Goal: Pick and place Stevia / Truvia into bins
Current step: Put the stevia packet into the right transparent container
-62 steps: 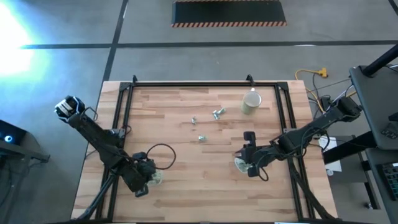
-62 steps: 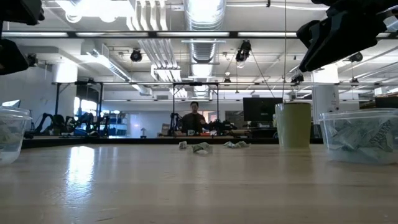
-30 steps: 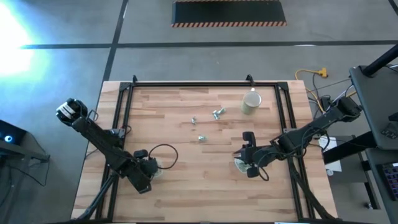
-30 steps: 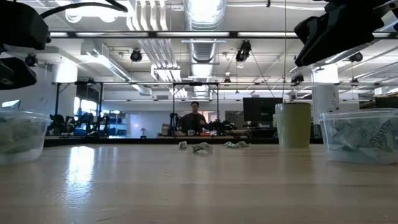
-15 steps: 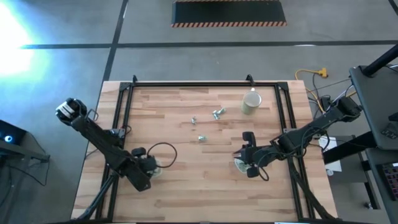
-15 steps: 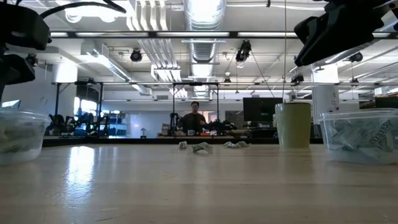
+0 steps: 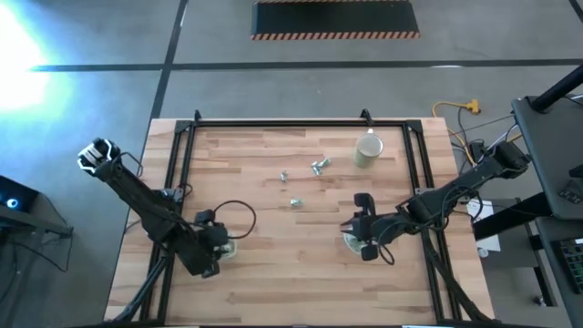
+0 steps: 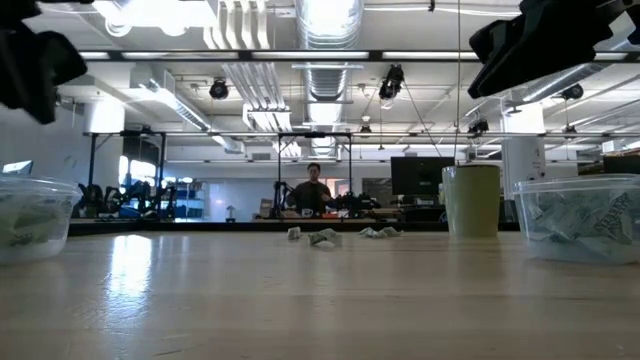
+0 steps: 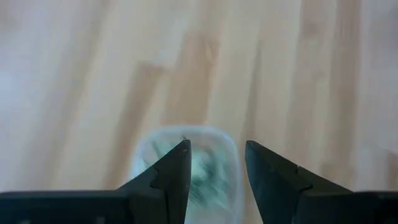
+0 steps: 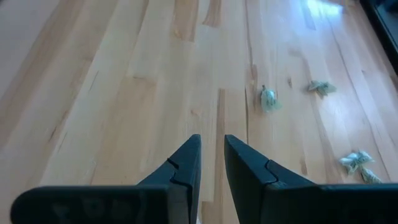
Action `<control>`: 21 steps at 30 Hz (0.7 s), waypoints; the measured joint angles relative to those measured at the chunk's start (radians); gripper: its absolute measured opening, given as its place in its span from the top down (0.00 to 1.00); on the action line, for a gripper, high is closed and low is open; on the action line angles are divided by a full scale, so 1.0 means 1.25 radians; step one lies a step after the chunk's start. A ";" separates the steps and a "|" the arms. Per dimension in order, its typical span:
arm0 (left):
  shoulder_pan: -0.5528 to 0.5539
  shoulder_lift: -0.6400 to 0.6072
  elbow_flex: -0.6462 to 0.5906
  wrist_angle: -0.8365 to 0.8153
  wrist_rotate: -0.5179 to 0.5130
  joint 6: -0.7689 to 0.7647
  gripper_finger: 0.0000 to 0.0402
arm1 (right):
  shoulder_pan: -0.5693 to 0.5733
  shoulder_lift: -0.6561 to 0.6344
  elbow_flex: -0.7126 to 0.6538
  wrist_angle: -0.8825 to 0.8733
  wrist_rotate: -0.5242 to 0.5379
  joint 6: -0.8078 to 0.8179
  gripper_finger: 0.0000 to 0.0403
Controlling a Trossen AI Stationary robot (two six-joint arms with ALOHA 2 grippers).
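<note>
Left end effector (image 9: 216,163): open, empty, above the left bin (image 9: 186,168), which holds sachets
Right end effector (image 10: 211,157): narrow gap, empty, over the right bin (image 8: 578,215)
Loose sachets (image 7: 318,166): mid-desk (image 7: 273,273), near the beige cup (image 7: 368,150)

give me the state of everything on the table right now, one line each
left tool: open, empty, above the left bin
right tool: fingers apart, empty, over its bin
left bin: upright, sachets inside
right bin: upright, sachets inside
loose sachets: scattered mid-table, not binned
beige cup: upright, far side of the table
</note>
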 joint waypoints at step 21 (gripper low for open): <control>0.004 -0.025 -0.004 -0.019 -0.582 0.248 0.66 | -0.270 0.217 0.060 0.283 -0.237 -0.181 0.76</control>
